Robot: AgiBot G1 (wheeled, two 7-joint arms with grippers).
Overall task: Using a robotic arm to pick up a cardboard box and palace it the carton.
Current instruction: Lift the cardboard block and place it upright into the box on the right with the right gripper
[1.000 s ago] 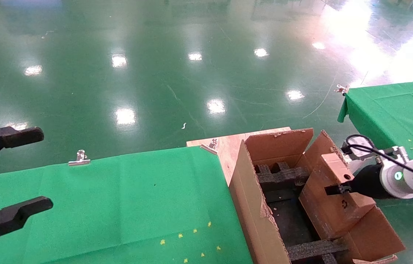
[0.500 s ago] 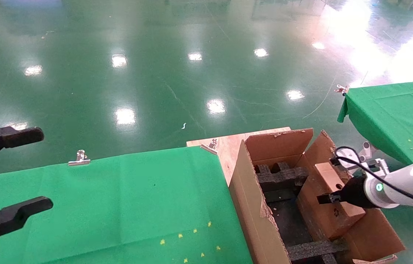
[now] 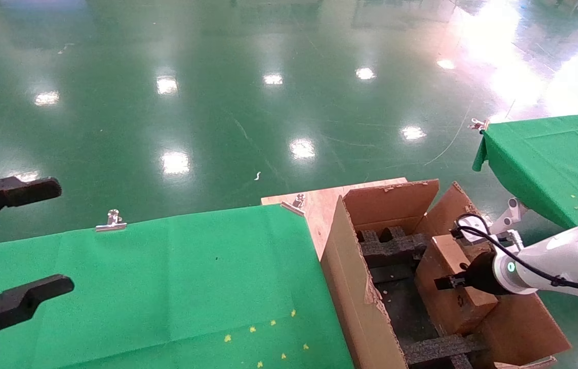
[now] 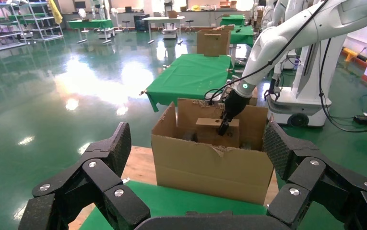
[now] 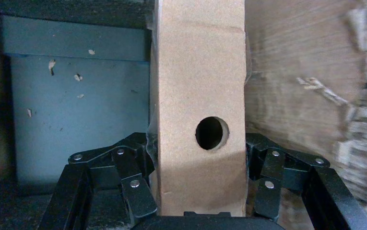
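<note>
Because the box (image 3: 454,279) is small, closed and made of plain brown cardboard, it most likely weighs little and keeps its shape under a moderate squeeze, though its broad faces would probably dent if pinched hard, and the worn edges suggest the board has softened. The right gripper (image 5: 198,165) is clamped on it across the thin dimension, one finger on each broad face, with the narrow face and its round hole turned toward the wrist camera; that seems the sound place to hold it, since the fingers press near an edge where the side walls back up the board. Cardboard against black fingers should give fair friction, so slipping looks unlikely unless the box snags. In the head view the box sits tilted inside the carton (image 3: 358,287), along its right wall, partly below the rim, with the white arm (image 3: 560,259) reaching in from the right. Black foam inserts (image 3: 394,246) lie at the far and near ends of the carton, and the torn flaps (image 3: 391,197) stand up around the opening; a corner catching on either could twist the box in the grip. The left gripper (image 4: 198,182) hangs spread wide with nothing in it over the green table (image 3: 165,287), well apart from the carton.
</note>
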